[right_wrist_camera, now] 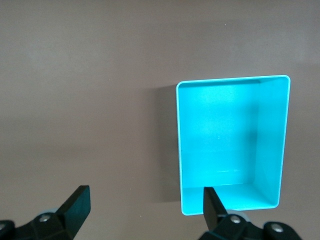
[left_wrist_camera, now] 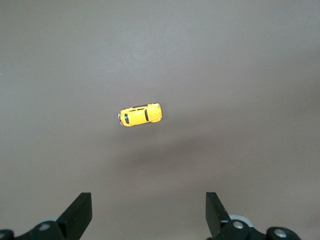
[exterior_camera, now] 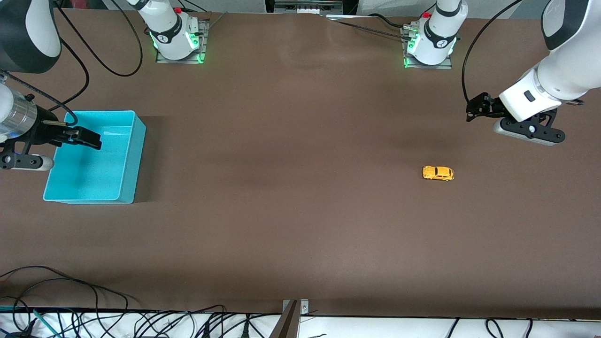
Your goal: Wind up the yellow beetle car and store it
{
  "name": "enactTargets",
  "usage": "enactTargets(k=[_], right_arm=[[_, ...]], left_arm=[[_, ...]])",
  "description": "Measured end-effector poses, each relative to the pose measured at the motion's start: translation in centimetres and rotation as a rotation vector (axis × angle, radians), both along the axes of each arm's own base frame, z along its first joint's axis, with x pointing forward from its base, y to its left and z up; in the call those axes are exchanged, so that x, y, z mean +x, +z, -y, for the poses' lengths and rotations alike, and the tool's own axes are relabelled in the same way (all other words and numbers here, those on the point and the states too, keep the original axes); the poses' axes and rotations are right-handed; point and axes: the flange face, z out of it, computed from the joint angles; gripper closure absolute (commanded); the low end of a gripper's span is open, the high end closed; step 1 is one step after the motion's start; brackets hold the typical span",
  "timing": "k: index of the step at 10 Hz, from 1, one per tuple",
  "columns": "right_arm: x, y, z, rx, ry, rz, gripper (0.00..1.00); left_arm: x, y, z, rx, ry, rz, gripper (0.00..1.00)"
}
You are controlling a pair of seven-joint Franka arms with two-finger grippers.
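The yellow beetle car (exterior_camera: 437, 173) stands alone on the brown table toward the left arm's end; it also shows in the left wrist view (left_wrist_camera: 140, 114). My left gripper (exterior_camera: 475, 111) hangs open and empty above the table, off to one side of the car and apart from it; its fingers (left_wrist_camera: 80, 214) stand wide. My right gripper (exterior_camera: 87, 137) is open and empty over the edge of the turquoise bin (exterior_camera: 131, 159); in the right wrist view one finger (right_wrist_camera: 212, 205) overlaps the bin's rim (right_wrist_camera: 232, 80).
The turquoise bin is empty and stands toward the right arm's end. Both arm bases (exterior_camera: 176, 37) stand along the table's edge farthest from the front camera. Cables (exterior_camera: 94, 324) lie off the table's nearest edge.
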Motion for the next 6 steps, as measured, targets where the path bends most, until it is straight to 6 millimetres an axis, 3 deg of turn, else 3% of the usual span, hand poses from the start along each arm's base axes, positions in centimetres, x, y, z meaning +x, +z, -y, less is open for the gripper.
enactTargets(k=[6], right_arm=[[0.00, 0.00, 0.00, 0.000, 0.000, 0.000, 0.00]], left_arm=[[-0.03, 0.00, 0.34, 0.005, 0.035, -0.001, 0.00]])
